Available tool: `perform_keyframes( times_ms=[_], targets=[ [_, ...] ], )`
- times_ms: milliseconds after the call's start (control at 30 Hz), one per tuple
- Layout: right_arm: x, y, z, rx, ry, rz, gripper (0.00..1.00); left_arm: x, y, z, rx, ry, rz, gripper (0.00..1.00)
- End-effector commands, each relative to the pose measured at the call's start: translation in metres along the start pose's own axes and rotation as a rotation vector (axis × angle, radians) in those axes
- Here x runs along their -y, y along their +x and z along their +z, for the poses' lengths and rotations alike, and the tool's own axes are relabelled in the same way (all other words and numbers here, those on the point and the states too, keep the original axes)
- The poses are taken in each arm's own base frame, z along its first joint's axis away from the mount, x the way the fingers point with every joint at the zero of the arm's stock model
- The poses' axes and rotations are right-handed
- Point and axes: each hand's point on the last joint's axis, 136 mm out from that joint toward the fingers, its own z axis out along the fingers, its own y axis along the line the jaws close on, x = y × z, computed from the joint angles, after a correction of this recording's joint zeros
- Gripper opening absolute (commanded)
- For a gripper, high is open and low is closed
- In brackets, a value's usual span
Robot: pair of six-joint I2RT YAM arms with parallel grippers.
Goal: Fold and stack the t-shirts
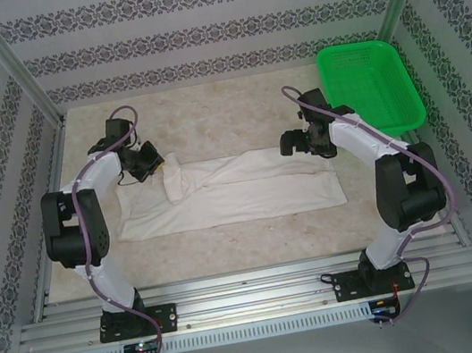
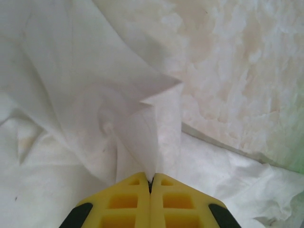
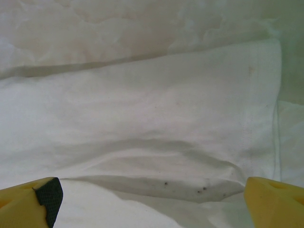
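**Near edge.** Two black-and-white jointed arms bolted to ribbed aluminium rails (image 1: 256,295), left and right, each trailing a purple cable.

**Mid-table, task item.** One soft white cloth t-shirt (image 1: 238,190), lying as a long flat band across the table between the arms. It looks doubled lengthwise, with an overlapping layer along its far edge. The right end lies flat, its stitched hem square. The left end is gathered and pulled up into a peak. Small black printed specks show under a fold in the right wrist view.

**Left gripper** (image 1: 144,160). Yellow-padded fingers pressed together (image 2: 150,179), pinching a pleat of the t-shirt (image 2: 118,109) at its left end. The cloth fans upward from the clamp in stiff creases.

**Right gripper** (image 1: 289,143). Jaws spread wide and holding nothing (image 3: 152,190), poised above the right end of the t-shirt (image 3: 142,109). From these views it cannot be told whether the pads touch the cloth.

**Far table.** Beige marbled table surface (image 1: 234,109), bare beyond the garment.

**Far right corner.** Green plastic mesh basket (image 1: 370,86), rectangular, with nothing in it.

**Progress, as judged.** Early to middle. The lengthwise fold appears made, and the crosswise fold is only starting, with one end gripped. Left to do: seize the right end or bring the left end over it, square the bundle, and begin a stack. No finished folded bundle is in sight.
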Motion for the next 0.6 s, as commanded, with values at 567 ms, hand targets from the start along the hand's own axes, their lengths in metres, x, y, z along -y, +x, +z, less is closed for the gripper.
perform_keyframes(
  times_ms=[567],
  targets=[
    [-0.002,-0.002,0.025,-0.090,-0.031,0.047,0.98,-0.037,0.080,-0.072,0.096,-0.065,-0.178,0.00]
  ],
)
